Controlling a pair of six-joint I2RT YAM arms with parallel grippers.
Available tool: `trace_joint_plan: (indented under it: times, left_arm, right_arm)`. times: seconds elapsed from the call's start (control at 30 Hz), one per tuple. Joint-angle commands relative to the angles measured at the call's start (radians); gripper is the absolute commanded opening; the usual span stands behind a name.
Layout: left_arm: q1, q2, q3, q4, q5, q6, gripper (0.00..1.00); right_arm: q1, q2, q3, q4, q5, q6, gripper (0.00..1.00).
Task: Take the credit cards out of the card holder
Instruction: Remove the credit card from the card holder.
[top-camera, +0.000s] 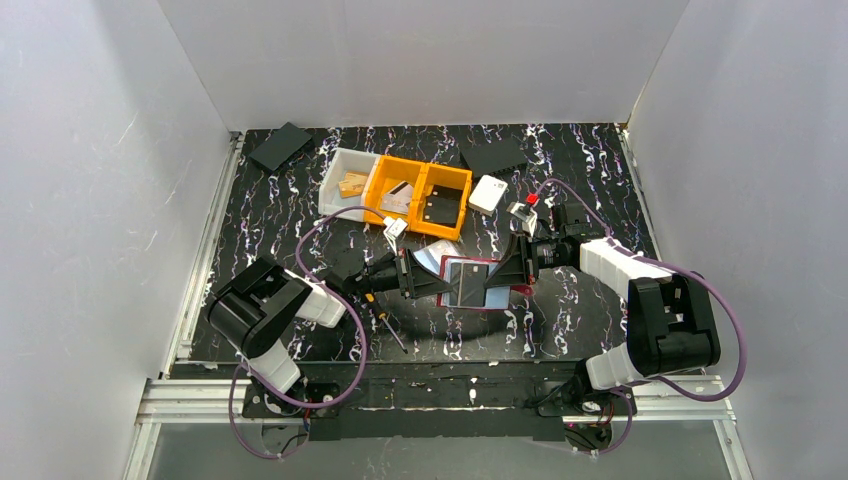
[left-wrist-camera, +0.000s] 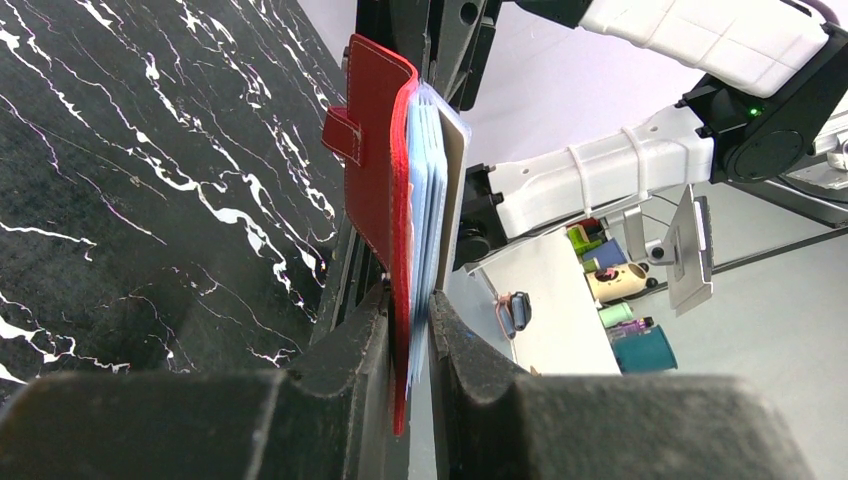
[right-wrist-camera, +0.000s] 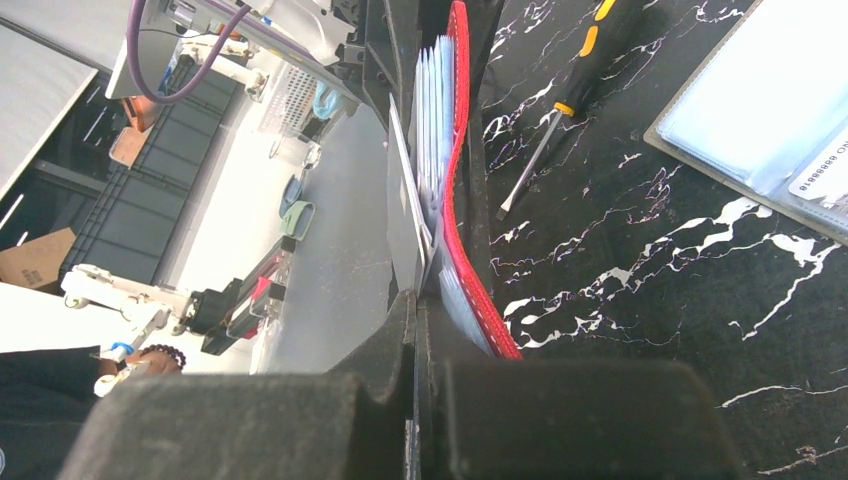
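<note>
I have the black marbled table (top-camera: 260, 230) in view from above, with both arms reaching in to meet at its middle. At the far side stand a white bin (top-camera: 345, 180) and a pair of orange bins (top-camera: 420, 195).

Between the arms the red card holder (left-wrist-camera: 375, 150) hangs roughly flat off the table, held from both ends. My left gripper (left-wrist-camera: 410, 310) comes in from the left, its fingers clamped on the near edge of the holder, red cover and pale blue sleeves pinched together. My right gripper (right-wrist-camera: 415, 300) comes in from the right with its fingers pressed tight together on the edge of a grey card (right-wrist-camera: 405, 230). That card lies against the sleeves on the open face of the holder. From above it shows as a dark rectangle lying over the red cover (top-camera: 470, 283).

Just beyond the holder a clear sleeve sheet (right-wrist-camera: 760, 110) lies flat on the table, with a white card inside it.

A screwdriver (top-camera: 385, 322) with a black and yellow handle lies near the left arm, on the near-left side of the holder.
</note>
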Motion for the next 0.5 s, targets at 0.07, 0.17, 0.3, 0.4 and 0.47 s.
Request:
trace_joint_plan:
  times: [0.07, 0.17, 0.3, 0.4, 0.47]
  left_arm:
    - [0.041, -0.054, -0.016, 0.008, 0.034, 0.002, 0.00]
    - [0.048, -0.053, -0.021, 0.008, 0.033, 0.003, 0.00]
    - [0.060, -0.056, -0.032, 0.009, 0.034, 0.002, 0.00]
    - [0.070, -0.063, -0.038, 0.009, 0.037, 0.001, 0.00]
    - [0.074, -0.067, -0.041, 0.008, 0.040, -0.001, 0.00]
  right_arm:
    - [-0.054, -0.016, 0.021, 0.010, -0.023, 0.005, 0.03]
    - [-0.055, -0.017, 0.023, 0.010, -0.023, 0.009, 0.03]
    - [-0.055, -0.012, 0.024, 0.011, -0.023, 0.011, 0.03]
    - [-0.055, -0.004, 0.027, 0.012, -0.023, 0.015, 0.03]
    - [-0.055, 0.001, 0.029, 0.011, -0.023, 0.015, 0.03]
